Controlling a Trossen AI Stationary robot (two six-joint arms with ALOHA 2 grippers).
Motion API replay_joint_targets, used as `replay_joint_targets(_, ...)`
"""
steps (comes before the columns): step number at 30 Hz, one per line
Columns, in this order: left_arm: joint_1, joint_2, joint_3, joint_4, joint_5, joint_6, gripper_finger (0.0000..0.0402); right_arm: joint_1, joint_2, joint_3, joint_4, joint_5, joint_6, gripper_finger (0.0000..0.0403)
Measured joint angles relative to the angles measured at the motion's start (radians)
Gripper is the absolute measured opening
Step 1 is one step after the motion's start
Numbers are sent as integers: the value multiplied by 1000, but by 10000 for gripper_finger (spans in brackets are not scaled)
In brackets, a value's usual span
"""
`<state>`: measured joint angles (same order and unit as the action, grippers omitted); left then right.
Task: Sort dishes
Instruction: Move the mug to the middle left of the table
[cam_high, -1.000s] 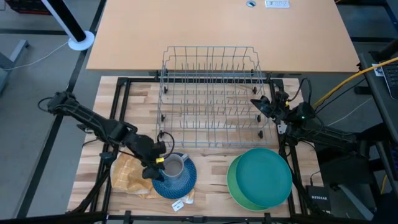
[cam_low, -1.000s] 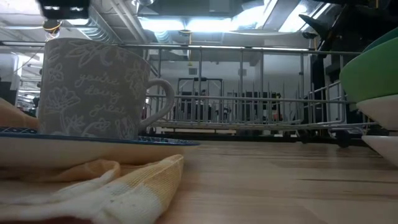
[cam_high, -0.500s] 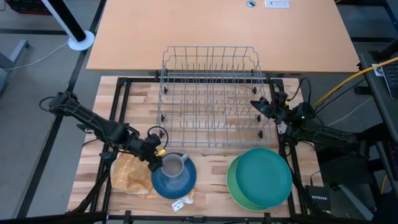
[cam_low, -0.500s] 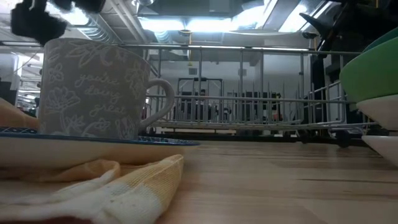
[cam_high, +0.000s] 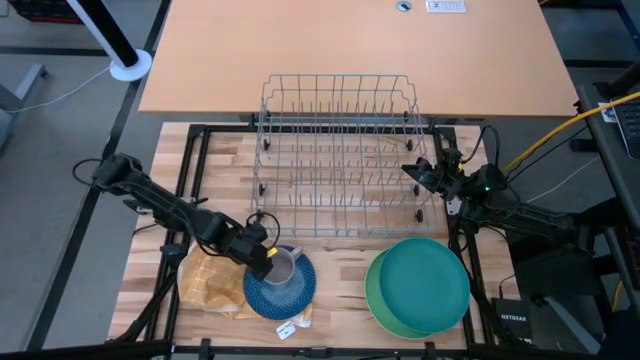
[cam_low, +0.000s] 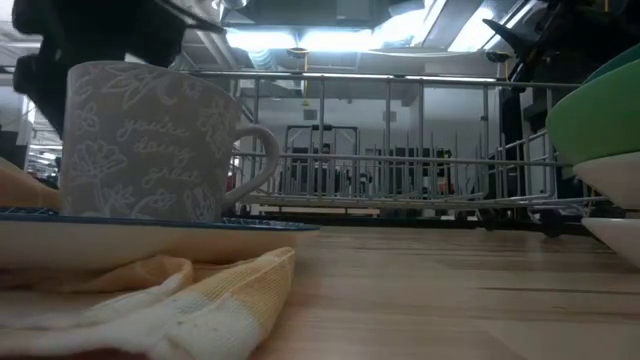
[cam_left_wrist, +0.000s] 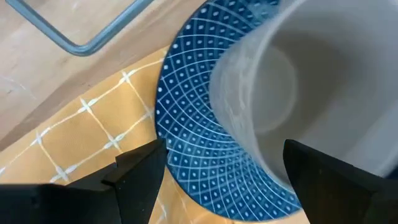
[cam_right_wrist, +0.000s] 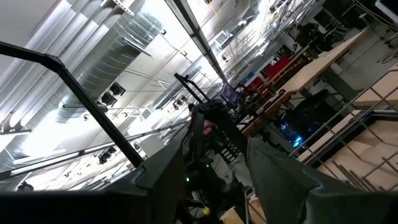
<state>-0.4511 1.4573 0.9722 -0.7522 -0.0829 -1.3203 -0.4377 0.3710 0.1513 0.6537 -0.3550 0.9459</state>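
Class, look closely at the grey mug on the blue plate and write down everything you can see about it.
The grey mug looks ceramic, matt grey with white flower outlines and cursive writing on its side, and a loop handle at one side. It stands upright and empty, its inside plain pale grey. It rests on the blue patterned plate, which lies partly on the yellow checked cloth. The left gripper is at its rim, fingers open, not clamping it.

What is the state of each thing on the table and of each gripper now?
mug: upright on the blue plate, empty
blue plate: flat, partly on the cloth
cloth: crumpled
rack: empty
teal plate: stacked on a green plate
left gripper: open, at the mug
right gripper: open, beside the rack
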Motion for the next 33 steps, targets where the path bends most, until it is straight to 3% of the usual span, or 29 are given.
replay_joint_targets(11, 1, 87, 2, 138, -31, -81, 311, 0, 0, 0, 0, 2, 0, 183)
replay_joint_targets(23, 2, 89, 0, 152, -44, -12, 308, 0, 0, 0, 0, 2, 0, 183)
replay_joint_targets(28, 3, 91, -2, 204, -36, 35, 276, 0, 0, 0, 0, 2, 0, 183)
replay_joint_targets(33, 3, 91, -2, 213, -22, 27, 206, 0, 0, 0, 0, 2, -1, 183)
